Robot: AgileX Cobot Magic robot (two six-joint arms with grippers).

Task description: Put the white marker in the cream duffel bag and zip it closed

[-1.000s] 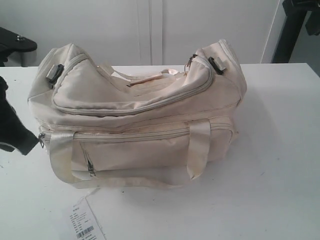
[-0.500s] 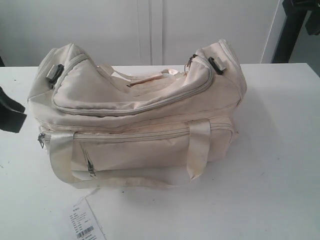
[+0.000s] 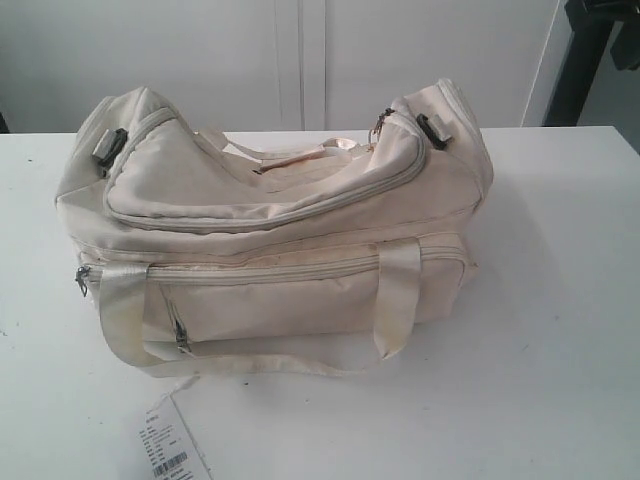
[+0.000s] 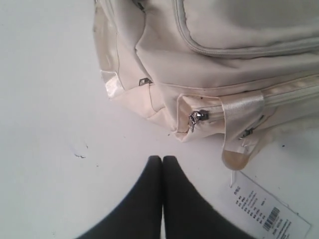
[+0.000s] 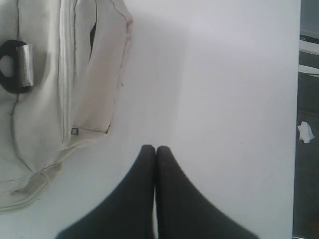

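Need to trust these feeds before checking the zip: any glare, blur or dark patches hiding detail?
Exterior view: even light, cream duffel bag fairly sharp, soft shadow on the table to its right, paper tag print unreadable. Left wrist view: strap shines with glare, left pincer a black shape without detail. Right wrist view: table washed out to near white, right pincer equally featureless.

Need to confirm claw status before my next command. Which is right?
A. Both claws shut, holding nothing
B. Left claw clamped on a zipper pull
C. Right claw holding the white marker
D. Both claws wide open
A: the left claw and the right claw each show fingers pressed together with nothing between them, above the white table beside the cream duffel bag.
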